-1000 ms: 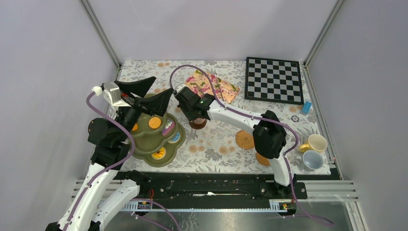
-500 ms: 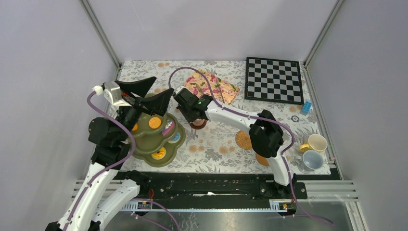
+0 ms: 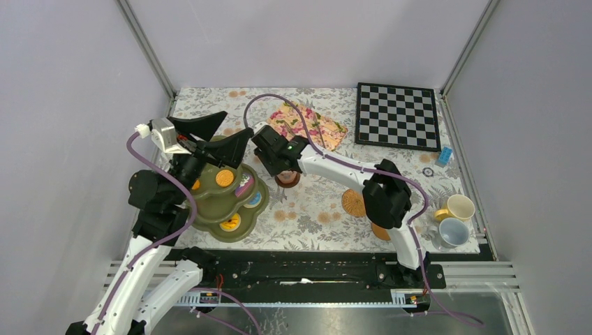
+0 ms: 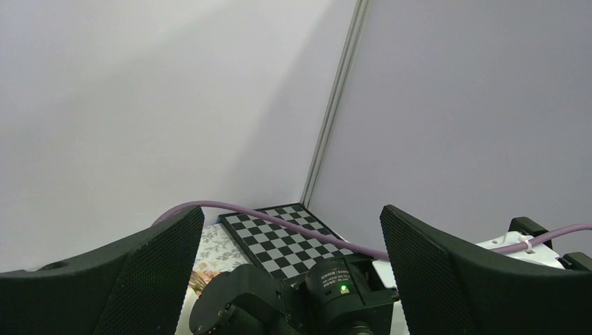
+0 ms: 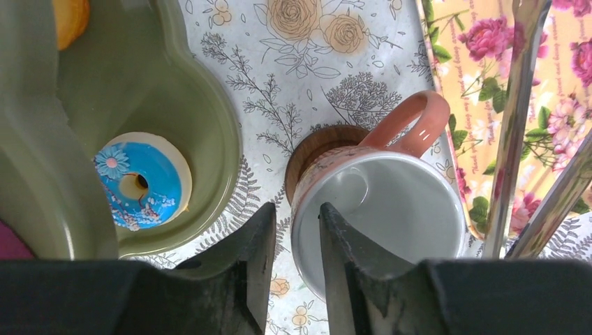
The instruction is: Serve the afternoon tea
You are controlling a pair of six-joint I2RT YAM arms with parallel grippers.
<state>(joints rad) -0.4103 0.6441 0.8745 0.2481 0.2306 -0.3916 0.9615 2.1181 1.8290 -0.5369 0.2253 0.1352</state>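
Observation:
The brownish-pink mug [image 5: 391, 209] stands upright on a wooden coaster [image 5: 317, 143], just right of the olive-green stand [image 5: 188, 118]; it also shows in the top view [image 3: 287, 179]. My right gripper [image 5: 297, 213] straddles the mug's near rim, one finger inside and one outside, with a thin gap showing at the outer finger. A blue iced doughnut [image 5: 143, 181] lies on the stand's bottom tier. My left gripper [image 3: 218, 137] is wide open and empty, raised above the stand [image 3: 209, 202]. The yellow mug [image 3: 459, 206] and the pale blue mug [image 3: 454, 232] stand at the right front.
Two bare coasters [image 3: 354, 203] [image 3: 379, 231] lie right of centre. Metal tongs [image 5: 516, 118] rest on a floral napkin [image 3: 324, 129] behind the mug. The chessboard [image 3: 398, 116] is at the back right, with a small blue block [image 3: 444, 155] beside it.
My right arm has shifted very slightly left over the mug. The mug stays on its coaster. The left arm has not moved.

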